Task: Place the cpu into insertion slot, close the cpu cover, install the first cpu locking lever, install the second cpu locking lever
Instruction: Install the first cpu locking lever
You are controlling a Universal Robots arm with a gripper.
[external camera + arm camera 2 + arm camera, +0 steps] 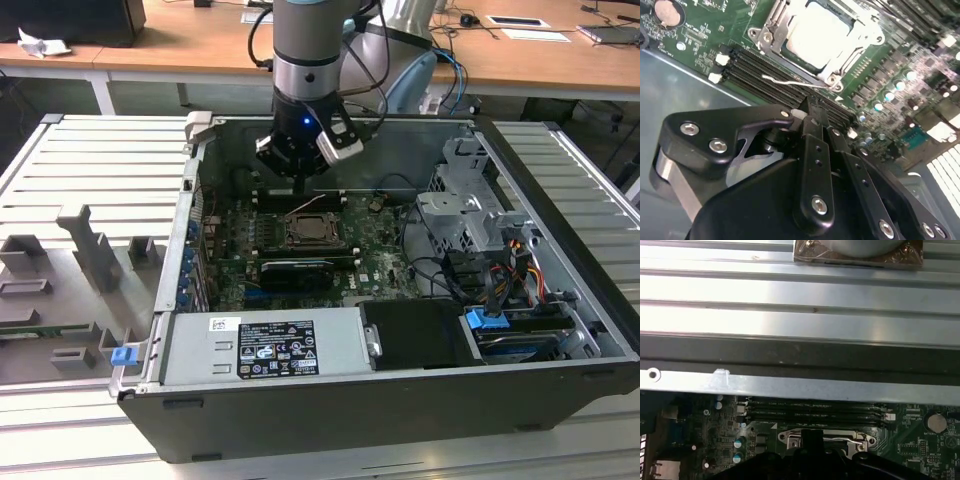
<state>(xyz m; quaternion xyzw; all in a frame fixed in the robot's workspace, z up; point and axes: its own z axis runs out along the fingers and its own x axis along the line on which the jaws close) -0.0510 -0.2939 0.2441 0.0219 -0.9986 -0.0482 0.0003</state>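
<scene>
The cpu, with a dull silver face, lies in the socket on the green motherboard. The cpu cover, a silvery frame, lies flat around it. One thin wire locking lever stands free of its latch over the memory slots, and it rises beside the socket in the exterior view. My gripper hangs inside the case just behind the socket. Its black fingers are shut with nothing between them, the tips close above the lever and the memory slots. In the first wrist view the gripper crosses the socket's edge.
The open computer case lies on a slatted metal table. Memory slots run beside the socket. A power supply fills the near side, and a drive cage with cables stands on the exterior view's right. Grey fixtures stand on the exterior view's left.
</scene>
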